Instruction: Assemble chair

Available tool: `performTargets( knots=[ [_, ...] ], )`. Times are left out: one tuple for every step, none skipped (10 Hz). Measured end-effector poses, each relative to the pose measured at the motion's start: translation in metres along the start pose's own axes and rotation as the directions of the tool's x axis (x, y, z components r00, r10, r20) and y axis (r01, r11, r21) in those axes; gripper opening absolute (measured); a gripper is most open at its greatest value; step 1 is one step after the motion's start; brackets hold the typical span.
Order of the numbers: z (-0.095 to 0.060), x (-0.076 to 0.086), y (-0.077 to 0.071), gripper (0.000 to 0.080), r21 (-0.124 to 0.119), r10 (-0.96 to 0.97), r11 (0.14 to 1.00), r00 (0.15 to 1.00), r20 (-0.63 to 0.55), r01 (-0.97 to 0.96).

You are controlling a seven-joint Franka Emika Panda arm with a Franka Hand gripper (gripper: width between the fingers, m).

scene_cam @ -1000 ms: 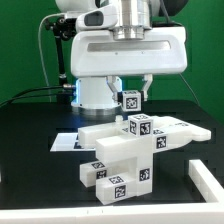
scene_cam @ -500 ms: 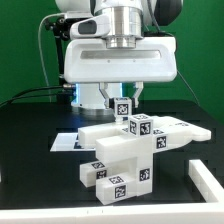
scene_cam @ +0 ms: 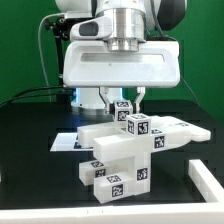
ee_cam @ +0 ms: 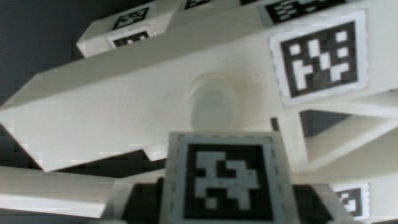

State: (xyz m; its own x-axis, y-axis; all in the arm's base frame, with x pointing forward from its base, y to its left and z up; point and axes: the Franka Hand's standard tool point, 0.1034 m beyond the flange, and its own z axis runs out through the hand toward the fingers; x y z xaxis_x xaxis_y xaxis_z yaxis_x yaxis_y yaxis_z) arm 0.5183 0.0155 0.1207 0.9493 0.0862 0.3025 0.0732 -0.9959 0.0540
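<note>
1. Bench (scene_cam: 25, 150): black surface, seen in the exterior view. A green backdrop stands behind it.
2. Marker board (scene_cam: 66, 142): a flat white sheet lying on the bench on the exterior view's left, partly hidden under the chair.
3. Chair (scene_cam: 120, 160): a part-built stack of white blocks and slabs with black-and-white tags, standing at mid bench, its front blocks toward the camera. A long flat slab runs across its upper part toward the exterior view's right; a tagged block (scene_cam: 139, 126) stands on top of that slab.
4. Gripper (scene_cam: 124, 107): the arm hangs directly above the chair, its wide white housing filling the upper middle of the exterior view. The jaws are pinching a small tagged white piece (scene_cam: 123, 110), held just above the slab and just beside the top block, toward the exterior view's left. Whether the piece touches the slab cannot be told.
5. Wrist view: the held piece (ee_cam: 222, 175) shows close up with its tag facing the camera; white chair surfaces and further tags (ee_cam: 324, 55) lie beyond it.
6. White part (scene_cam: 208, 178): the right side of a white rail that also runs along the bench's front edge, cut off by the frame.
</note>
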Motion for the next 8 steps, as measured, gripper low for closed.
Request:
performTargets(
  knots=[
    [0.001,0.001,0.001,0.0284,-0.006,-0.002,1.000,1.000,-0.012,0.002],
    [0.001,0.000,-0.001,0.0284,-0.006,0.000,1.000,1.000,-0.017,0.000],
    [-0.001,-0.003,-0.004,0.0284,0.000,0.000,1.000,1.000,-0.010,0.000],
    [-0.005,-0.003,-0.005,0.0284,0.008,0.003,1.000,1.000,-0.002,-0.003],
    [-0.011,0.000,-0.005,0.0284,0.014,0.006,1.000,1.000,-0.010,-0.005],
    [-0.018,0.002,-0.004,0.0284,0.022,0.003,1.000,1.000,-0.013,-0.003],
    [-0.025,0.003,-0.001,0.0284,0.024,-0.003,1.000,1.000,-0.030,0.004],
    [-0.026,-0.001,0.007,0.0284,0.016,-0.011,1.000,0.999,-0.052,0.012]
  ],
)
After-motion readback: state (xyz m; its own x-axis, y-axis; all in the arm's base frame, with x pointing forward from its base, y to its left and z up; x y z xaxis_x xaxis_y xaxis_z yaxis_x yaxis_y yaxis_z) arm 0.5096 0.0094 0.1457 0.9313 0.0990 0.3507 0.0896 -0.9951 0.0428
